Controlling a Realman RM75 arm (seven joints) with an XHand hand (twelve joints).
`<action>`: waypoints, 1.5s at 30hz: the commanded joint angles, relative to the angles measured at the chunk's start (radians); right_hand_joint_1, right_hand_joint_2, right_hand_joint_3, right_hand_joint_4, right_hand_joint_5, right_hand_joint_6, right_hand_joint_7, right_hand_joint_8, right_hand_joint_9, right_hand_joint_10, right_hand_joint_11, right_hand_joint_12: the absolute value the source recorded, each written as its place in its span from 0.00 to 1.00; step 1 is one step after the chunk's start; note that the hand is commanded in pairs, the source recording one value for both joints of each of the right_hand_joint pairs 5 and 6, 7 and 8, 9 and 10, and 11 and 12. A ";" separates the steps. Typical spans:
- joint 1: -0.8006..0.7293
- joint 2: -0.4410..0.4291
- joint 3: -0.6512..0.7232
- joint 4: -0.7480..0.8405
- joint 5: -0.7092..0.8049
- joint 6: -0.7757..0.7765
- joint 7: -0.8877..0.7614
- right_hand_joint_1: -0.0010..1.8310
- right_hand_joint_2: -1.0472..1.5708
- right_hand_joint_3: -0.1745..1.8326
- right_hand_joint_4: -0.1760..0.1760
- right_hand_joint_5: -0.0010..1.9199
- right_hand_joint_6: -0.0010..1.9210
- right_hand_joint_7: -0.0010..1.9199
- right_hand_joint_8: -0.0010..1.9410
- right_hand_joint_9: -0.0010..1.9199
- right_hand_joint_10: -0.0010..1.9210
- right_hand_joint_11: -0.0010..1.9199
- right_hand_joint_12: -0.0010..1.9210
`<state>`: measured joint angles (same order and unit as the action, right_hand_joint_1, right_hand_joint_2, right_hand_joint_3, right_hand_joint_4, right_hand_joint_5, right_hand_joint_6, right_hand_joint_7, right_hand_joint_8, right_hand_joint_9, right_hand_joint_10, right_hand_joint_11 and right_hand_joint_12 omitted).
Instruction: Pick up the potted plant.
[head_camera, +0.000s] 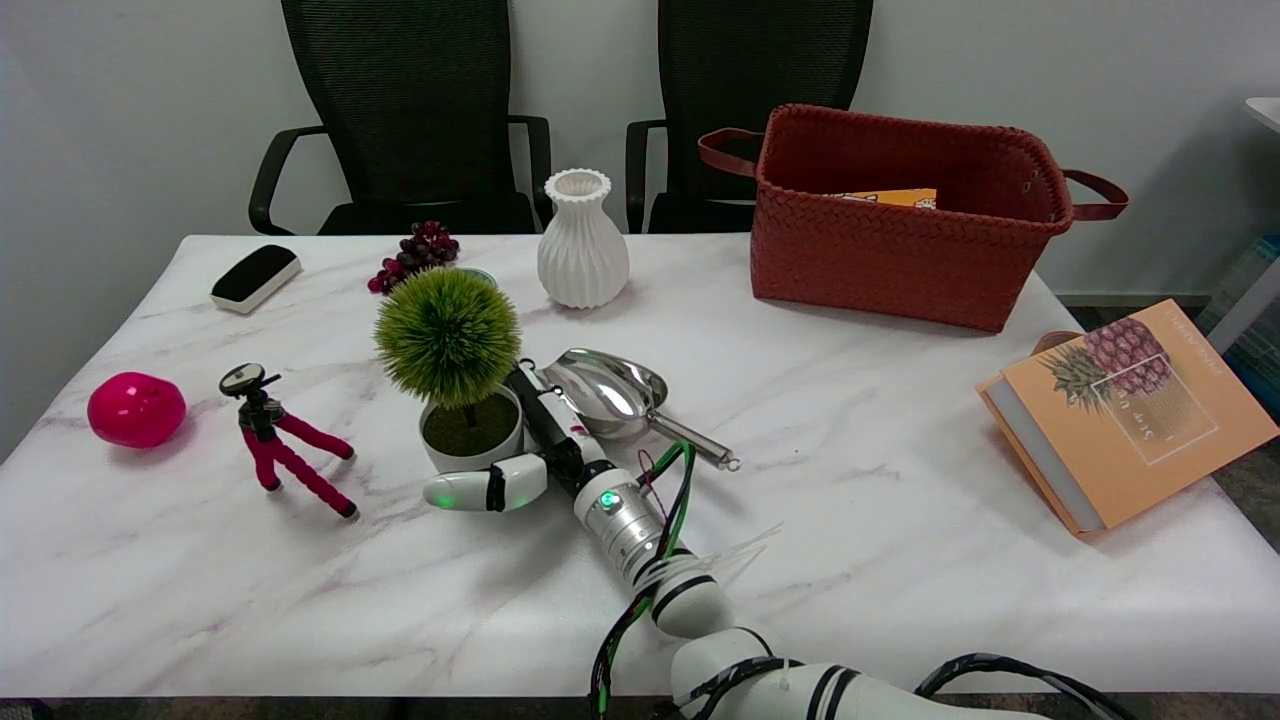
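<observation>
The fingers (485, 490) of the right hand (535, 455) are spreading around the potted plant (455, 375). One white finger is lying along the front of the pot and the others are reaching beside its right side. Whether the fingers are squeezing the pot yet is too hard to tell.

The potted plant is a round, fuzzy green ball on a thin stem in a small white pot with dark soil. It is standing straight up, its stem pointing at the ceiling, on the marble table (850, 400), a bit left of the middle.

A shiny metal scoop (615, 395) is lying just beside the hand on the right. A red tripod (285, 445) and a pink ball (136, 409) are sitting to the left. Behind the plant are purple grapes (415, 255) and a white vase (582, 240). Far right are a woven basket (900, 220) and an orange book (1125, 410).
</observation>
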<state>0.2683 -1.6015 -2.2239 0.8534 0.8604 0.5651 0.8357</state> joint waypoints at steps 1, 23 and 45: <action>0.011 -0.007 -0.002 -0.018 -0.001 -0.005 0.003 0.58 0.32 0.37 0.50 0.00 0.00 0.11 0.11 0.00 0.00 0.20 0.20; 0.015 -0.007 0.001 -0.020 -0.025 -0.008 -0.007 0.72 0.32 0.35 0.50 0.00 0.00 0.21 0.20 0.07 0.07 0.34 0.34; 0.011 0.001 0.003 -0.016 -0.025 0.001 -0.001 0.69 0.37 0.42 0.50 0.31 0.31 0.57 0.56 0.34 0.33 0.75 0.75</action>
<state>0.2820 -1.6064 -2.2222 0.8345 0.8381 0.5626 0.8320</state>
